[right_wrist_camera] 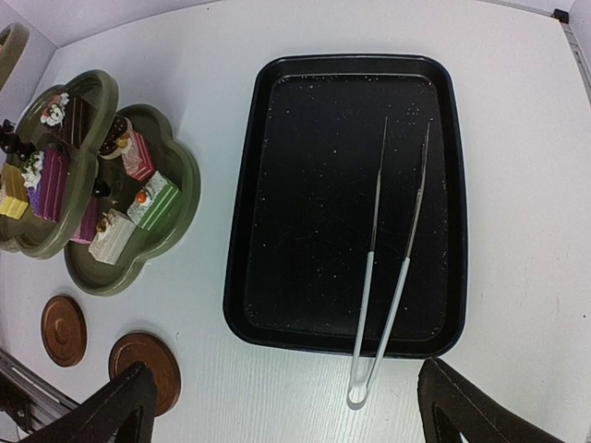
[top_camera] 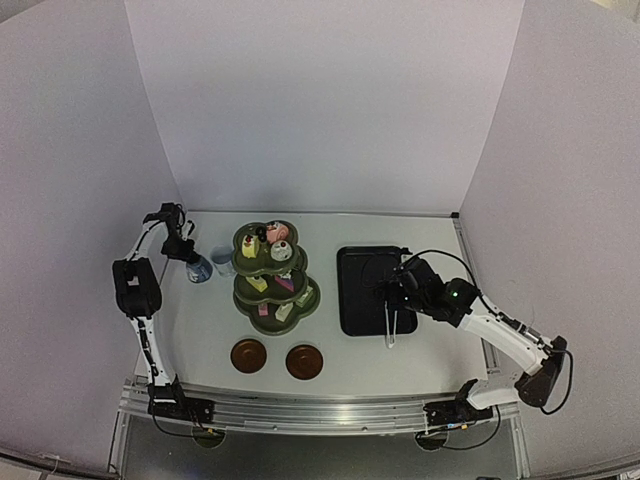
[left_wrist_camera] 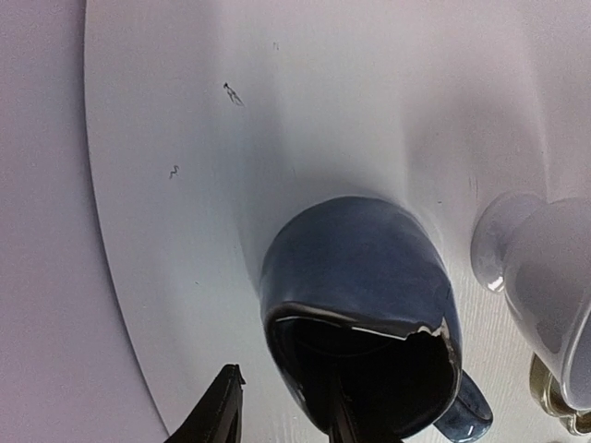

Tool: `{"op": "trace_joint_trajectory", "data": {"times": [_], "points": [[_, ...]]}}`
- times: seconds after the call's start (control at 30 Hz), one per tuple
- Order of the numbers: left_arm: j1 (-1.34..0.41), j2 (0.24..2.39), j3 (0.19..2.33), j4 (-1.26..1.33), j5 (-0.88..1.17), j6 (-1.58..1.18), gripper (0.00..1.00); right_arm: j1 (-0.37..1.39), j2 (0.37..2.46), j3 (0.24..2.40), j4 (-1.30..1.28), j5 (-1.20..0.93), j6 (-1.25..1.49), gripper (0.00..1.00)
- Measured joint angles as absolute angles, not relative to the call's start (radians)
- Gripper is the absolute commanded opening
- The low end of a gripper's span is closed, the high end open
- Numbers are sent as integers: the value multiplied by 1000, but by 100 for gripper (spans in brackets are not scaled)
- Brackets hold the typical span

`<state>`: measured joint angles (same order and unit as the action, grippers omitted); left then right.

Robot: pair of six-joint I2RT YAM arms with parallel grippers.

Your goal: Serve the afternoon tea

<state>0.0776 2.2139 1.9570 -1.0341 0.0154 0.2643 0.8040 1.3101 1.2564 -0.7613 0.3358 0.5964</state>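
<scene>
**Jug pickup: tipping hazard.**
Top view: blue jug (top_camera: 199, 268) stands at 9 o'clock of the stand (top_camera: 313, 298), white cup (top_camera: 222, 260) just beside it. Left wrist: left gripper (left_wrist_camera: 282, 397) straddles the rim, part-spread, outer finger (left_wrist_camera: 222, 406) clear; an uneven pinch may tip it against the cup. Right wrist: right gripper (right_wrist_camera: 286, 406) spread wide above the tongs (right_wrist_camera: 388, 268).

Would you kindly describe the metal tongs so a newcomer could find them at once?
Right of the green three-tier stand lies a black tray. The tongs rest in it, joined end overhanging its near rim: the only long, thin, silvery thing there.
</scene>
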Motion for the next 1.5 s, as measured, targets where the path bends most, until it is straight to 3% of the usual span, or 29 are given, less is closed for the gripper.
{"op": "trace_joint_trajectory", "data": {"times": [0.3,0.6,0.9,1.17,1.5], "points": [[75,2213,1929,-994,22,201,1,804,1322,1256,-762,332,597,96],[73,2174,1868,-944,-41,134,0,804,1322,1256,-763,327,602,96],[73,1973,1629,-994,-58,102,0,889,1371,1306,-778,325,578,96],[73,1700,1485,-1103,-13,91,0,1187,1587,1603,-770,485,468,96],[-42,1531,1366,-1209,13,34,0,1444,2192,2266,-731,643,248,96]]}}
